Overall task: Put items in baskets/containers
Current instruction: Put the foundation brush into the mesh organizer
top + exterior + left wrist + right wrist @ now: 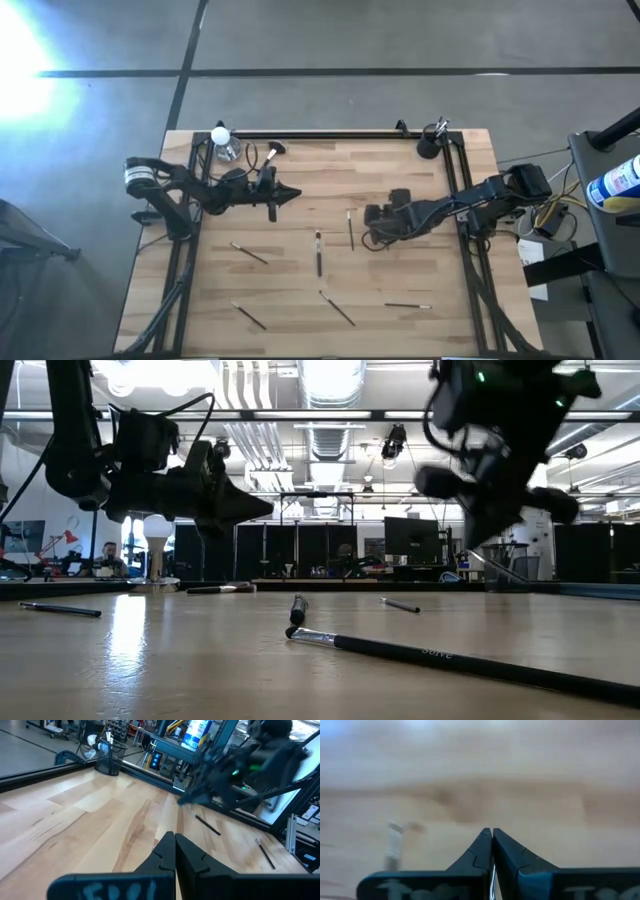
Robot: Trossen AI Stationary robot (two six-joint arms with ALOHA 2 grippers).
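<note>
High view: six thin brushes (318, 252), scattered.

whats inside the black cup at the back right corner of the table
In the high view the black cup shows a few pale-tipped sticks poking above its rim; the left wrist view shows thin brushes standing in it. How many, and the cup's bottom, cannot be seen.
</note>
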